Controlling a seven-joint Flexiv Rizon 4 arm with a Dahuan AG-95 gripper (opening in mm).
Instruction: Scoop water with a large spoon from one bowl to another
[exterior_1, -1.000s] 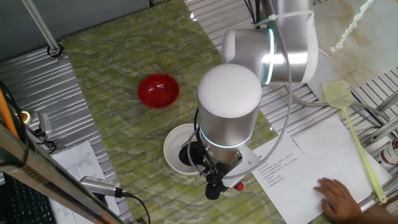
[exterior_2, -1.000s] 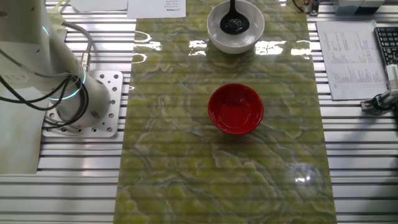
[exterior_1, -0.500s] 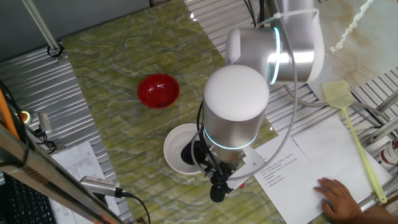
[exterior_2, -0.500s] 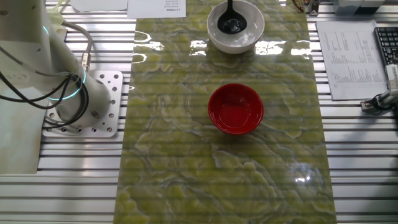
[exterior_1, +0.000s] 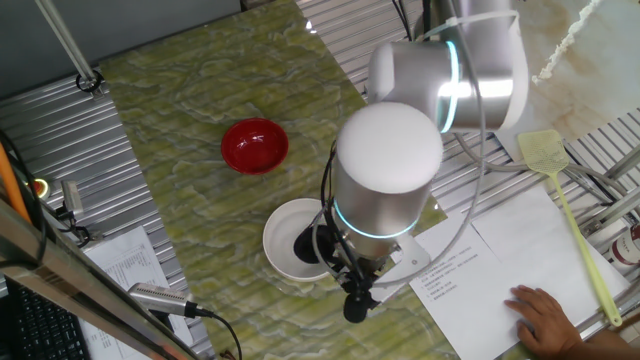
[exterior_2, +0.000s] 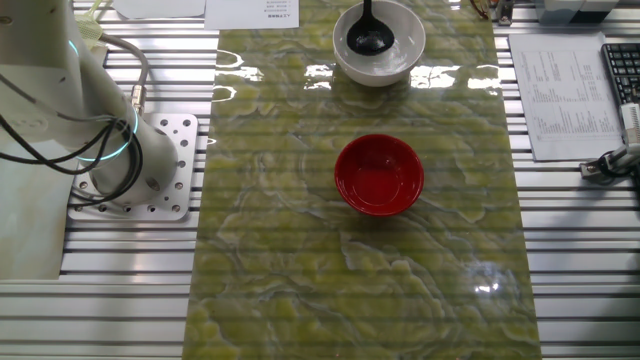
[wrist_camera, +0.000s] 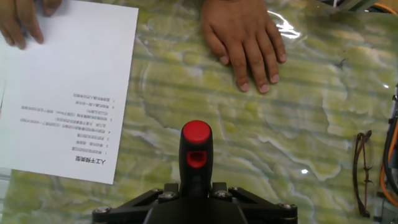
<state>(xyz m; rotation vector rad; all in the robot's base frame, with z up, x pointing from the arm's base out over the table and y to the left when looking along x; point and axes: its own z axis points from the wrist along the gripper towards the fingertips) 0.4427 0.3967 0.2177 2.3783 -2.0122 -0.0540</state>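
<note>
- Green-veined marble surface (exterior_2: 300, 250), glossy, between ribbed metal panels on both sides.
- Silver arm (exterior_1: 390, 170) bent over the near edge of the surface, wrist turned downward above the white bowl, a lit teal ring around the joint.
- Printed paper sheet (wrist_camera: 62, 93) flat on the surface, beside a bare human hand (wrist_camera: 244, 37) resting palm down, fingers spread.
- White bowl (exterior_2: 379, 42), round and plain, wider than the other, at the edge of the marble; seen partly behind the arm in one fixed view.
- Red bowl (exterior_2: 379, 175), small, round and glossy, well apart from the white one, near the middle of the surface.
- Yellow-green fly swatter (exterior_1: 570, 215) lying over the paper and metal rails, off to the side.
- Black ladle (exterior_2: 368, 38), deep round cup sitting inside the white bowl, straight black handle rising out of it and ending in a red tip (wrist_camera: 196, 132).
- Pincer (wrist_camera: 195, 191) clamped around the ladle's handle just below the red tip, jaws tight against it in the hand view.
</note>
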